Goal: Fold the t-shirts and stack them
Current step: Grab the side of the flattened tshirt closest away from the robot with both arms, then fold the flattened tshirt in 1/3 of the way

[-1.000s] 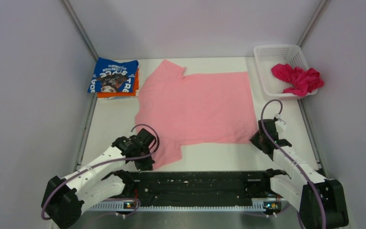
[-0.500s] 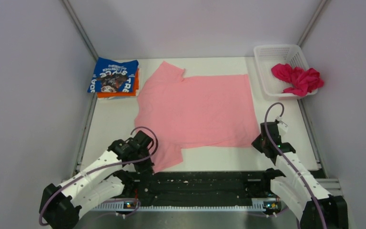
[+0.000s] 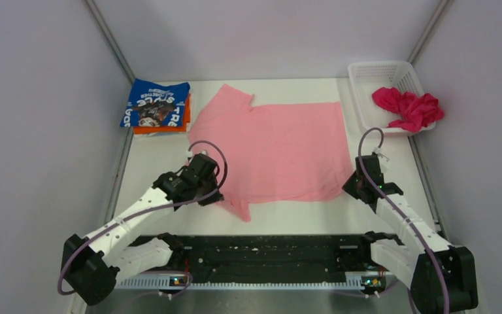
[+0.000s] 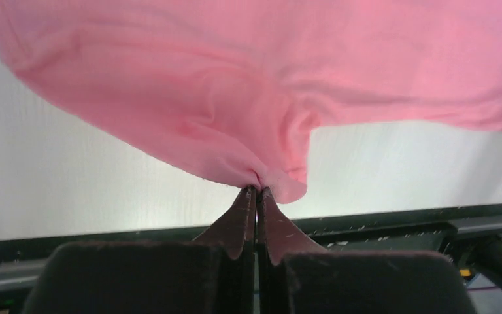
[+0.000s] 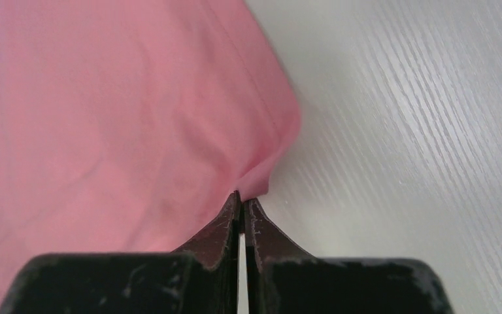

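Bright, even, diffuse light in all three views.
The white tabletop (image 3: 150, 170) carries only soft, faint shadows under the light pink t-shirt (image 3: 281, 144); in the wrist views the left hand (image 4: 256, 191) and right hand (image 5: 242, 196) sit dark and slightly blurred up close.

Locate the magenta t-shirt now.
Top external view: the magenta t-shirt lies crumpled in the white basket at the far right corner, draping over its right rim, right of the light pink t-shirt.

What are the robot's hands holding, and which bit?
Both hold the pink t-shirt: the left end effector pinches it by the near sleeve, the right end effector its near hem corner.
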`<state>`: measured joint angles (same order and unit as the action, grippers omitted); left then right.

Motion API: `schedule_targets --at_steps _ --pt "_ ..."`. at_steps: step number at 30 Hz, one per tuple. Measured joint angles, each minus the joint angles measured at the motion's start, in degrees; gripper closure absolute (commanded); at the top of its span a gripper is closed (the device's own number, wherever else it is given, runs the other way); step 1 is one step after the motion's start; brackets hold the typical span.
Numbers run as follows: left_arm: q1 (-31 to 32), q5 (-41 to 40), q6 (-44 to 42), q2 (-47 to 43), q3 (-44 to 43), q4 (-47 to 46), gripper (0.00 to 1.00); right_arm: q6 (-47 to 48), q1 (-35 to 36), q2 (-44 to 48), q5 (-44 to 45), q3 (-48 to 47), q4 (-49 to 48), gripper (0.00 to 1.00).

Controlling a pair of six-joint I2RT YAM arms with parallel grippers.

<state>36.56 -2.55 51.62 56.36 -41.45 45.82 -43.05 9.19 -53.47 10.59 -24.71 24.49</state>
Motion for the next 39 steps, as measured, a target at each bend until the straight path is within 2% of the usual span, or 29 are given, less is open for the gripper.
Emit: schedule_targets --at_steps 6,11,19,37,39 --pt "-1.3 -7.6 -3.4 6.0 -8.2 -4.3 1.00 1.4 0.0 -5.6 0.1 -6.8 -2.1 1.00" --pt "-6.6 -11.8 -7.2 9.8 -15.1 -7.4 1.00 2.6 0.0 -9.8 0.9 -11.9 -2.6 1.00" --pt "-15.6 -11.8 -12.0 15.6 -19.8 -11.6 1.00 4.6 0.0 -15.9 2.8 -18.6 -2.6 1.00" --pt "-20.9 -8.3 -19.9 27.5 -27.2 -18.9 1.00 8.1 -0.4 -26.6 4.9 -26.1 -6.9 1.00" --pt "-21.5 -8.0 -20.7 29.4 -27.7 -20.1 0.93 8.2 -0.5 -27.5 5.1 -26.1 -7.8 0.99"
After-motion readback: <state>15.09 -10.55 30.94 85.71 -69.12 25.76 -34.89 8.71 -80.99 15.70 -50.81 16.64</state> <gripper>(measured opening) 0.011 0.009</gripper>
